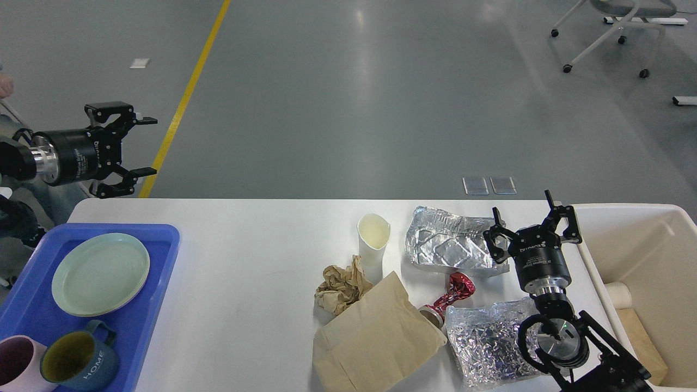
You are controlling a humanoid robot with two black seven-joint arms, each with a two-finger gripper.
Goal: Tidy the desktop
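Note:
The white desktop (245,256) carries litter on its right half: a paper cup (373,239), a crumpled brown paper ball (340,283), a flat brown paper bag (375,340), a crushed red can (449,299), a foil tray (452,245) and a silver foil bag (490,340). My right gripper (531,218) stands open just right of the foil tray, holding nothing. My left gripper (139,147) is open and raised above the desktop's far left corner, pointing right, empty.
A blue tray (158,245) at the left holds a pale green plate (101,272), a blue mug (79,362) and a pink mug (16,367). A cream bin (642,239) with some trash stands at the right edge. An office chair (610,27) is far back.

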